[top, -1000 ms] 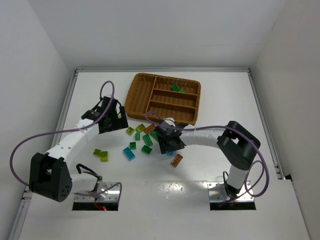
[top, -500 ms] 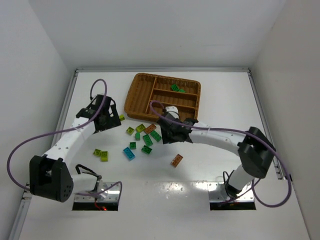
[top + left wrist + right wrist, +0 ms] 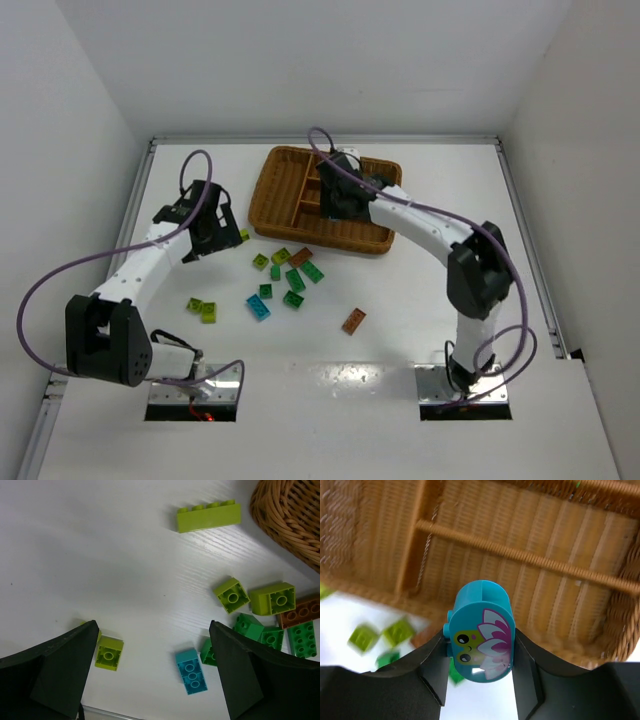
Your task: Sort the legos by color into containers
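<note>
Teal plastic, likely light, stiff, slick: my right end effector (image 3: 479,647) pinches the rounded frog-printed teal piece (image 3: 481,625) by its sides; left end effector (image 3: 152,625) stands spread.

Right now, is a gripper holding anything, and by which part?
The right gripper pinches a rounded teal frog-picture block by its two sides. The left gripper is open, holding nothing.

Tray (image 3: 272,190) at the far middle of the table (image 3: 430,290), legos (image 3: 295,281) scattered just before it, leftward
</note>
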Motion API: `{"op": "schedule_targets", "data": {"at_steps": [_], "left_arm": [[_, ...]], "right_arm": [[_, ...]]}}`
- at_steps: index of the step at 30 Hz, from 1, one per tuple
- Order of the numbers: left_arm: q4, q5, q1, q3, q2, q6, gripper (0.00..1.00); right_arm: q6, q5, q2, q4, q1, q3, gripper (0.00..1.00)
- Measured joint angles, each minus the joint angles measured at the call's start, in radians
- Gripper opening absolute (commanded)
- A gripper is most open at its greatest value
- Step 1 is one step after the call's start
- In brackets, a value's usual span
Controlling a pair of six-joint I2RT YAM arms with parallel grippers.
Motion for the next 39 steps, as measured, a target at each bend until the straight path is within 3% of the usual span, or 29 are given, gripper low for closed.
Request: {"op": "schedule_targets", "data": {"at_steps": [12, 14, 16, 18, 24, 27, 32, 39], "left_arm": [[0.036, 0.033, 0.000, -0.006, 0.039, 0.004, 1.00], [0.040, 0.036, 0.000, -0.007, 0.039, 0.004, 1.00], [0.042, 0.041, 0.000, -0.007, 0.039, 0.004, 1.00], [0.046, 0.047, 0.000, -0.007, 0.039, 0.004, 1.00], [0.056, 0.058, 0.000, -0.011, 0.039, 0.005, 1.00], [0.057, 0.060, 0.000, -0.019, 0.039, 0.008, 1.00], [0.067, 0.065, 0.003, -0.033, 0.039, 0.008, 1.00], [0.074, 0.072, 0.006, -0.044, 0.039, 0.008, 1.00]], "right_arm": [[-0.037, -0.057, 0.320, -0.060, -0.118, 0.305, 0.38], [-0.032, -0.062, 0.338, -0.060, -0.129, 0.310, 0.44], [-0.023, -0.064, 0.344, -0.061, -0.138, 0.310, 0.65], [-0.008, -0.062, 0.347, -0.058, -0.146, 0.311, 0.76], [0.013, -0.019, 0.349, -0.057, -0.153, 0.327, 0.77], [0.012, 0.006, 0.307, -0.025, -0.146, 0.264, 0.75], [0.012, 0.010, 0.093, 0.026, -0.106, -0.026, 0.74], [-0.012, -0.072, 0.031, 0.051, -0.070, -0.087, 0.77]]}}
